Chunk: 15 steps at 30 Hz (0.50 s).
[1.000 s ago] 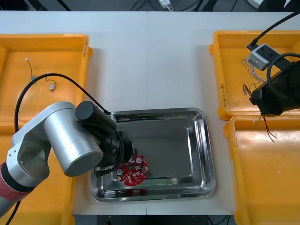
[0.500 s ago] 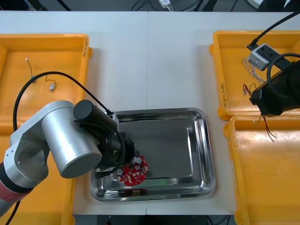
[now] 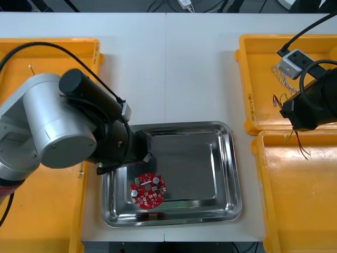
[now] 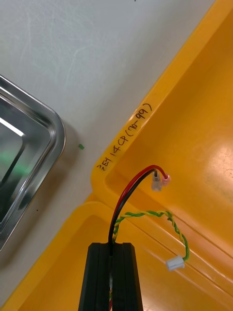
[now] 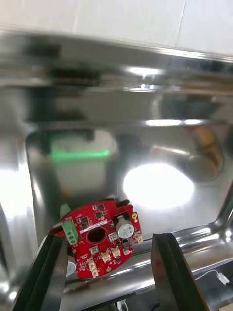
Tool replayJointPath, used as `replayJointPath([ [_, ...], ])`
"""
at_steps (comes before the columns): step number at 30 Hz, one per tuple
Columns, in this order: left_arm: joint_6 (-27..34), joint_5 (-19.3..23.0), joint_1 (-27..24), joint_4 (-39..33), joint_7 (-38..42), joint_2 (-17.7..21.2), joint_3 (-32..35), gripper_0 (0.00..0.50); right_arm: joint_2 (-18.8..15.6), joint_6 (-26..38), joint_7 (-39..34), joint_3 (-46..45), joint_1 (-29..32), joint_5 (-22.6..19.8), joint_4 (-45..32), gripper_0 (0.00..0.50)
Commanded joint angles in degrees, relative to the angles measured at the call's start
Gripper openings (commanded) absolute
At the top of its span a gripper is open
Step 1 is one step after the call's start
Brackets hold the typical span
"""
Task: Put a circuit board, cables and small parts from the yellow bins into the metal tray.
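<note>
A round red circuit board (image 3: 148, 191) lies flat in the front left of the metal tray (image 3: 231, 158). My left arm (image 3: 63, 126) hangs over the tray's left rim. In the left wrist view the left gripper (image 5: 109, 238) is open above the board (image 5: 97, 238), its fingers (image 5: 51, 272) apart on either side and not touching it. My right arm (image 3: 316, 103) hovers where the two right yellow bins (image 3: 258, 79) meet. The right gripper (image 4: 115, 245) is shut on a cable (image 4: 138, 182); red, black and twisted yellow-green wires rise from between its fingers.
A second yellow bin (image 3: 295, 200) sits front right, and two more (image 3: 47, 47) stand at the left, partly under my left arm. Loose twisted cables (image 3: 280, 74) lie in the back right bin. Bare table (image 3: 168, 68) stretches behind the tray.
My left gripper has let go of the circuit board and pulled up and back from it; the board stays in the tray. The right arm has not moved.
</note>
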Motion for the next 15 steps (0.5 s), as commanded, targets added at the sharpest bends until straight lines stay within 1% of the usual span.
replayJointPath([
  [1, 0.5, 2.1, -4.3, -2.2, 2.9, 4.6, 3.6, 0.5, 0.7, 0.2, 2.2, 0.3, -2.5, -2.7, -1.9, 0.0],
  [7, 0.6, 4.2, -6.1, -1.9, 1.7, 8.3, 6.2, 0.5, 0.8, 0.2, 2.2, 1.6, -2.7, -3.4, -3.4, 0.0],
  [10, 1.7, 6.5, -7.4, -1.4, 1.1, 10.2, 7.8, 0.5, 1.0, 0.2, 1.8, 3.8, -2.8, -3.2, -4.8, 0.0],
  [15, 4.3, 12.0, -10.7, 0.9, -0.4, 13.3, 10.2, 0.5, 3.2, 0.2, 1.5, 7.8, -2.8, -2.4, -7.3, 0.0],
])
